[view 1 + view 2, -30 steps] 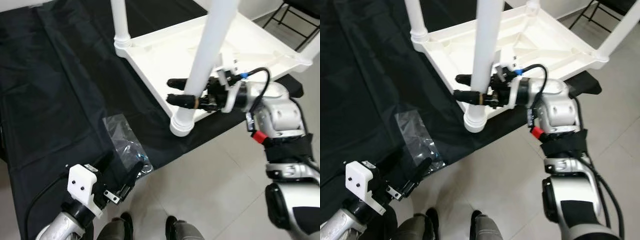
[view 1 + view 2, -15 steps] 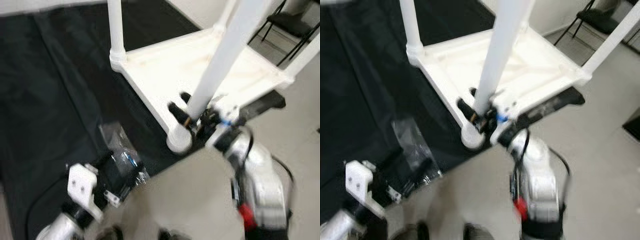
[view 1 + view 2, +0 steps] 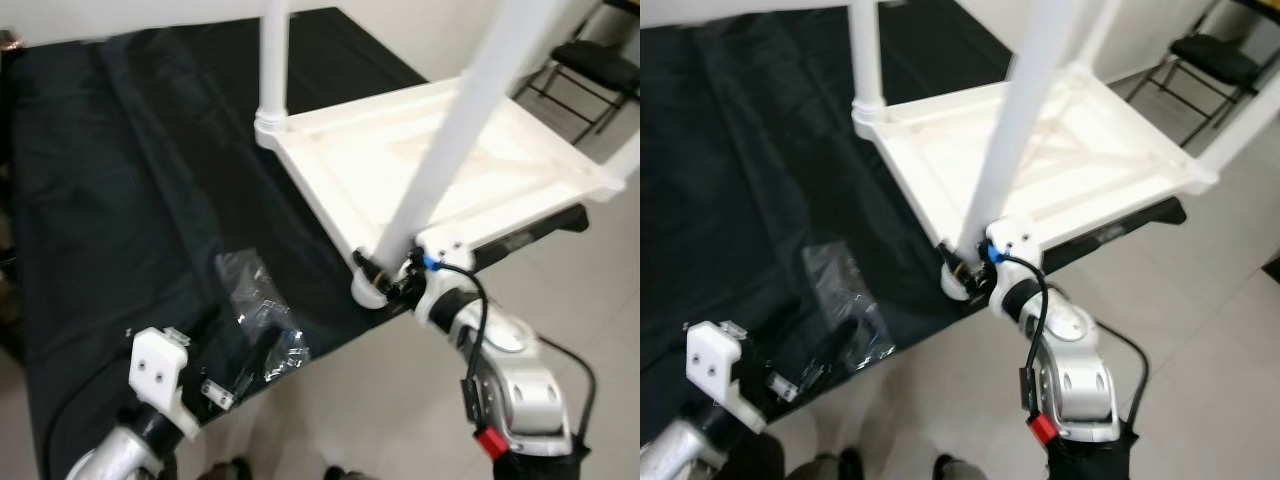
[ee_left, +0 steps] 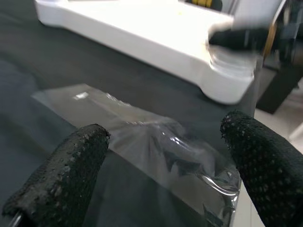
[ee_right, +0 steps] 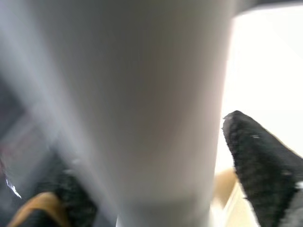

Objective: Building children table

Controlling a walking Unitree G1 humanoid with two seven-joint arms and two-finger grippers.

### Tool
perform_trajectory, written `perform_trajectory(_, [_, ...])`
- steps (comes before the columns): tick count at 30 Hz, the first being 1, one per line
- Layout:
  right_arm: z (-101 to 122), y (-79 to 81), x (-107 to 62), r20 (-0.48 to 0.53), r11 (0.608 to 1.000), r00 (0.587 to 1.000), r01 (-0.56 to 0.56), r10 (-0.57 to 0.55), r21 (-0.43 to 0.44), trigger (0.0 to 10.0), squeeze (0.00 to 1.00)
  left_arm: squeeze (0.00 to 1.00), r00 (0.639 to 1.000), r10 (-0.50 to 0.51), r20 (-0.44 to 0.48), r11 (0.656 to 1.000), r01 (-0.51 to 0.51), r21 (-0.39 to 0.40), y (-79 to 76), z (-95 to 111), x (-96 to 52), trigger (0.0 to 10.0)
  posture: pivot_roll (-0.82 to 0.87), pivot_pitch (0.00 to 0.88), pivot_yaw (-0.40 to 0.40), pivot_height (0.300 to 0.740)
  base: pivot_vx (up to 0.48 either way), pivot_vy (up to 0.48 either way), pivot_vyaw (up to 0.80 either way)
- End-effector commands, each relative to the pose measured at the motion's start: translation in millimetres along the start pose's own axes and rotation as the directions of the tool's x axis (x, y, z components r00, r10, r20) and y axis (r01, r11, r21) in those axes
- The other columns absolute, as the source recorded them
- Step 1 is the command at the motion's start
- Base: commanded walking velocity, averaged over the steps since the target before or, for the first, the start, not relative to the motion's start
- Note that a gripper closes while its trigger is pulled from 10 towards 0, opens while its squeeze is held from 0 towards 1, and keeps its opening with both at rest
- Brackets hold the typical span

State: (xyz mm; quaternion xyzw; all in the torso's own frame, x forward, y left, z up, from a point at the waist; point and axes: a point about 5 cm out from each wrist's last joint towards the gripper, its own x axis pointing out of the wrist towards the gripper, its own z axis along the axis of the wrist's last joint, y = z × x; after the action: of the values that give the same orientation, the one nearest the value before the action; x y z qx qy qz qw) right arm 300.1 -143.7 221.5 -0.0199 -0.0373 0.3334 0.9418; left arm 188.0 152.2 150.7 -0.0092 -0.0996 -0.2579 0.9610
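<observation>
Your left gripper (image 3: 245, 368) sits at the lower left of the head view, low and close to you, its two black fingers (image 4: 71, 170) spread wide with nothing between them. In the left wrist view a clear plastic bag (image 4: 156, 146) lies just beyond the fingertips on the black sheet (image 3: 110, 200), crumpled, with only shiny creases and reflections to be seen in it. The same bag appears in the head view at lower centre-left, flat on the sheet and just ahead of that gripper.

Your right gripper (image 3: 385, 278) is at the centre of the frame, at the foot of the nearest white table leg (image 3: 450, 150), right where the leg meets its round corner socket. One black finger sits on each side of the leg. In the right wrist view the leg is seen very close up, a finger (image 5: 258, 165) on either side; you cannot tell whether the pads press the leg or only bracket it.

The white children's table (image 3: 480, 160) lies upside down, its underside facing up, in the centre and upper right of the frame. It rests partly on the black sheet, with its legs rising out of the top of the picture. Farthest away, at the upper right corner, stands a black folding chair (image 3: 590, 65) on the pale tiled floor (image 3: 590, 290).
</observation>
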Motion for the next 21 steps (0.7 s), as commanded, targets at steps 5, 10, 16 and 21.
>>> perform_trajectory(5, [27.4, -1.4, 1.6, 0.027, 0.943, 0.946, -0.32, 0.323, -0.092, 10.0, 0.0, 0.0, 1.0, -0.012, -0.017, 1.0, 0.012, -0.021, -5.3, -2.8, -1.4, 10.0, 0.03, 0.304, -0.08, 0.74, 0.0, 0.0, 0.0])
perform_trajectory(10, [38.8, -9.0, 0.7, -0.112, 0.779, 0.787, -0.617, 0.607, -0.112, 10.0, 0.0, 0.0, 1.0, -0.011, -0.017, 1.0, 0.01, -0.02, -6.7, -1.2, -3.0, 10.0, 0.06, 0.318, -0.089, 0.74, 0.0, 0.0, 0.0])
perform_trajectory(16, [58.7, -24.0, 16.6, -0.099, 0.697, 0.71, -0.704, 0.697, -0.137, 0.0, 0.0, 0.0, 1.0, 0.002, -0.021, 1.0, -0.002, -0.012, -7.7, 1.0, -6.0, 10.0, 0.08, 0.33, -0.092, 0.74, 0.0, 0.0, 0.0])
perform_trajectory(21, [66.4, -32.2, 20.9, -0.096, 0.683, 0.697, -0.716, 0.71, -0.146, 0.0, 0.0, 0.0, 1.0, 0.006, -0.023, 1.0, -0.006, -0.008, -8.0, 1.8, -7.3, 10.0, 0.09, 0.333, -0.091, 0.74, 0.0, 0.0, 0.0])
